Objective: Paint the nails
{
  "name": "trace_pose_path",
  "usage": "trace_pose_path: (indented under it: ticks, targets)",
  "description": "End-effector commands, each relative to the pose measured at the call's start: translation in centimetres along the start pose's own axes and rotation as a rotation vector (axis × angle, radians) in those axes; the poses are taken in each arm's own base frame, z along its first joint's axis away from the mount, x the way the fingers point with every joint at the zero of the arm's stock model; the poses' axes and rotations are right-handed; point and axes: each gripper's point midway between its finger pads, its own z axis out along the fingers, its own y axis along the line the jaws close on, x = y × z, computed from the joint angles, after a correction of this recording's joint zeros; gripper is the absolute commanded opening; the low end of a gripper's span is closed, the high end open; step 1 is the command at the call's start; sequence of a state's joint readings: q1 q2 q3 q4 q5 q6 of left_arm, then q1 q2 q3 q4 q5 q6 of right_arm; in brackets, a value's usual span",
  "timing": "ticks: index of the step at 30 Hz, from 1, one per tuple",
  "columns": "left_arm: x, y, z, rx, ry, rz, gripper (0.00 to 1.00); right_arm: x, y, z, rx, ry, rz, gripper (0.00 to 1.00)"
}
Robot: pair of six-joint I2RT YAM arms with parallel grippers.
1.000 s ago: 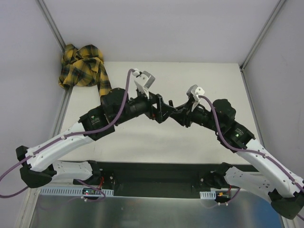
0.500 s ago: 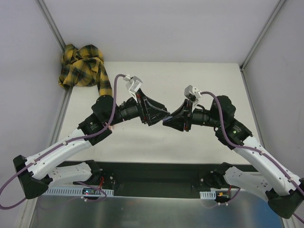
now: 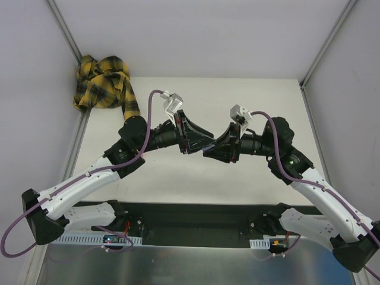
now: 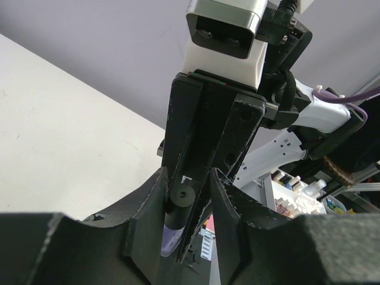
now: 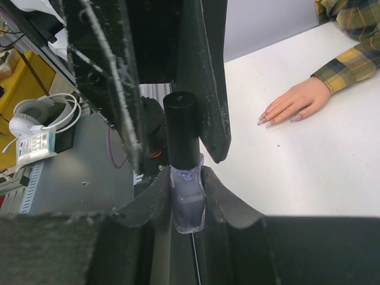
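Observation:
My right gripper [image 5: 187, 178] is shut on a small purple bottle [image 5: 189, 208], held in the air above mid-table with its black cap [image 5: 181, 130] pointing at the left gripper. My left gripper [image 4: 189, 178] straddles that cap [image 4: 180, 199]. One finger touches it and a gap shows on the other side. In the top view the two grippers meet, left [image 3: 199, 142] and right [image 3: 214, 151]. The fake hand [image 5: 297, 101] lies flat on the table, its pink nails [image 5: 264, 122] free, with the plaid sleeve [image 5: 350, 59] behind it.
The plaid cloth [image 3: 104, 80] is bunched in the table's back left corner. In the top view the left arm hides the hand. The white table [image 3: 249, 101] is walled by grey panels. Headphones [image 5: 41, 113] lie past the near edge.
The left wrist has rolled and drawn in against the right gripper, and its jaws have narrowed round the bottle's cap. The right gripper has kept its hold on the bottle.

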State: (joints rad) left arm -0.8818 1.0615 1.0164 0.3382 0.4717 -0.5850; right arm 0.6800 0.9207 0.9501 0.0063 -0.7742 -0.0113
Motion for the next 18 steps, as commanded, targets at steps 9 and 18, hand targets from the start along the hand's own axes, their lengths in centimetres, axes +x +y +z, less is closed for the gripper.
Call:
trace_pose_path:
  ticks: [9,18]
  targets:
    - [-2.4,4.1,-0.1,-0.304,-0.09,-0.104,0.0,-4.2,-3.8,-1.1,0.409,-0.13,-0.177,0.0]
    - [-4.0,6.1,0.3,-0.594,-0.202,-0.14,0.0,-4.3,-4.4,0.4,0.692,-0.129,-0.425,0.0]
